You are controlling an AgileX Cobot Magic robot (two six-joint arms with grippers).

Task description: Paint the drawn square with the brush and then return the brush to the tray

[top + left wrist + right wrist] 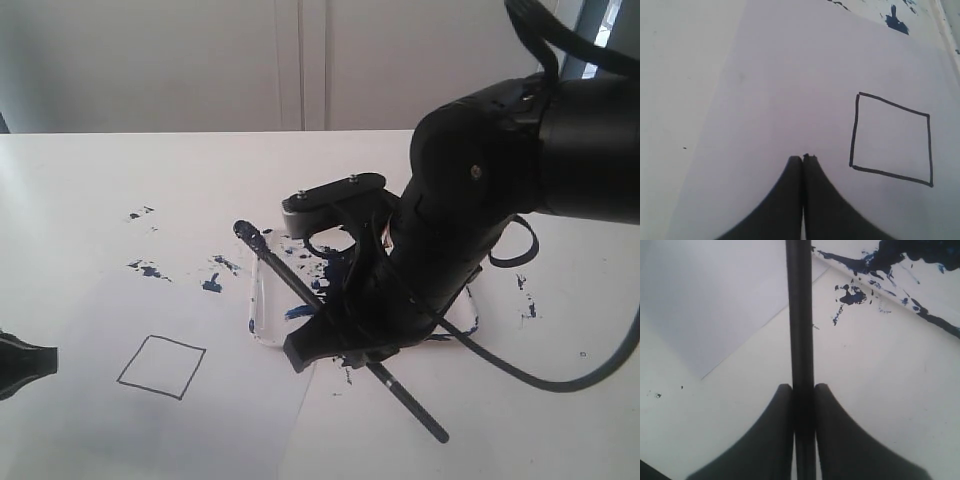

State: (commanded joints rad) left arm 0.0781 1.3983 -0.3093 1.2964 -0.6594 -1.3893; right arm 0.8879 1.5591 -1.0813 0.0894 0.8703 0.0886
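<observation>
While the right jaws were clamped tight on the brush, its thin black round handle ran straight out between them. It slanted across the tray, dark tip by the tray's far corner, butt end off its near side over the tabletop. Tray was clear, shallow and round-cornered, smeared blue-black. Drawn square was a thin pen outline, bare white inside, on matte paper, well apart from the tray. Left jaws were pressed together, empty, beyond the square from the tray.
</observation>
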